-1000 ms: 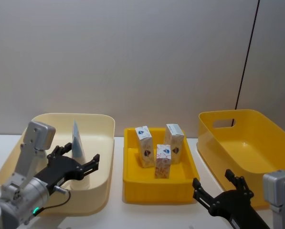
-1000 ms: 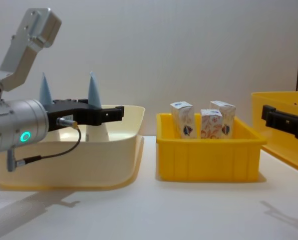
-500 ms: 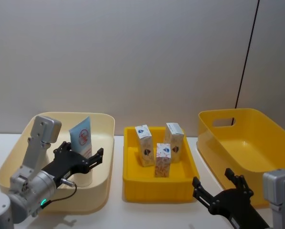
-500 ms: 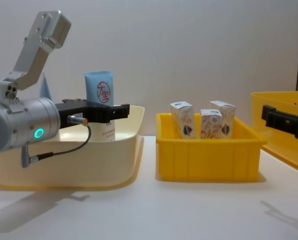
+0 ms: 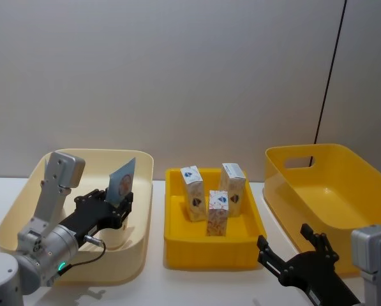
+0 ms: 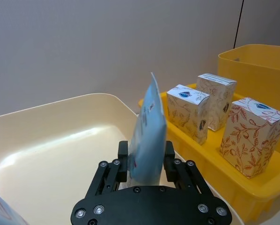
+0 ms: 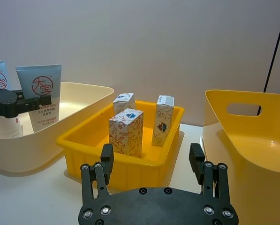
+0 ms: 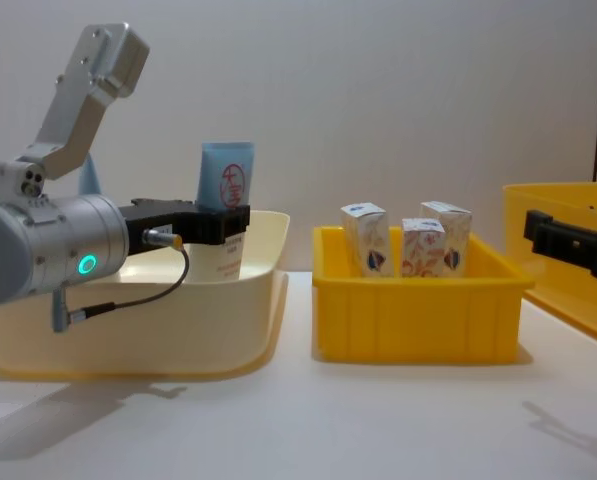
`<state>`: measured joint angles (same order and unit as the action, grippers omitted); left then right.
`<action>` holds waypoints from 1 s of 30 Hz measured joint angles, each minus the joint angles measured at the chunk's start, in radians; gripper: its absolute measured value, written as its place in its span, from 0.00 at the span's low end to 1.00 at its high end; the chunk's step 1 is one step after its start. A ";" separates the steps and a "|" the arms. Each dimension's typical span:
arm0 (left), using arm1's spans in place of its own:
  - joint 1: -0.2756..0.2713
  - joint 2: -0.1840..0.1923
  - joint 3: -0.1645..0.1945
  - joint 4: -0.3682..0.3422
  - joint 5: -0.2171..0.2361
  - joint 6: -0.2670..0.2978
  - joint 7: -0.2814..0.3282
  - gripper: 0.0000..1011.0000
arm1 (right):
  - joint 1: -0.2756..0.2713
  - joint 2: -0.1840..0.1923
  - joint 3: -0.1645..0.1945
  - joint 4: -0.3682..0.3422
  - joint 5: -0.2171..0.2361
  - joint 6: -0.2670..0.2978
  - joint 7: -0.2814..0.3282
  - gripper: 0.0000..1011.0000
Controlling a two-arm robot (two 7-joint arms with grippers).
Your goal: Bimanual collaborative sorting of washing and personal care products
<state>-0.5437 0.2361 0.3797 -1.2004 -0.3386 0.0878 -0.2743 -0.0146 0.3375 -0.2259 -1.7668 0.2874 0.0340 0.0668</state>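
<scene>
My left gripper (image 5: 117, 205) is shut on a pale blue tube (image 5: 122, 178) with a red mark, holding it upright over the right part of the cream bin (image 5: 24, 197). From the chest, the tube (image 8: 227, 183) stands above the gripper (image 8: 221, 222). The left wrist view has the tube (image 6: 147, 133) pinched between both fingers (image 6: 123, 161). A second tube (image 8: 88, 177) stands behind the arm. Three white cartons (image 5: 193, 185) (image 5: 233, 182) (image 5: 218, 213) stand in the small yellow tray (image 5: 209, 252). My right gripper (image 5: 295, 252) hovers open at the front right, holding nothing.
A large yellow bin (image 5: 343, 191) with a handle slot stands at the right, beside the right gripper (image 7: 151, 161). The tray (image 8: 418, 320) sits between the two bins, with narrow gaps of white table on either side. A grey wall backs the table.
The left gripper has shut on the tube and carried it rightward in the cream bin, turning it from edge-on to angled. The right arm has not moved.
</scene>
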 joint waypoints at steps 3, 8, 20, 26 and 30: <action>-0.002 -0.002 0.000 0.003 0.000 0.000 0.000 0.41 | 0.000 0.000 0.000 0.000 0.000 0.000 0.000 0.99; -0.001 -0.002 -0.001 0.003 0.002 -0.001 0.000 0.30 | 0.000 0.000 0.000 0.000 0.000 0.000 0.000 0.99; 0.019 0.021 -0.017 -0.021 0.012 -0.052 -0.022 0.25 | 0.000 0.000 0.000 0.000 0.000 0.000 0.000 0.99; 0.030 0.038 -0.038 -0.048 -0.001 -0.104 -0.058 0.25 | 0.000 0.000 0.000 0.000 0.000 0.000 0.000 0.99; 0.033 0.047 -0.052 -0.066 -0.023 -0.134 -0.094 0.25 | 0.000 0.000 0.000 0.000 0.000 0.000 0.000 0.99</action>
<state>-0.5104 0.2832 0.3277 -1.2666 -0.3621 -0.0465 -0.3688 -0.0146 0.3375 -0.2259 -1.7668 0.2874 0.0340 0.0668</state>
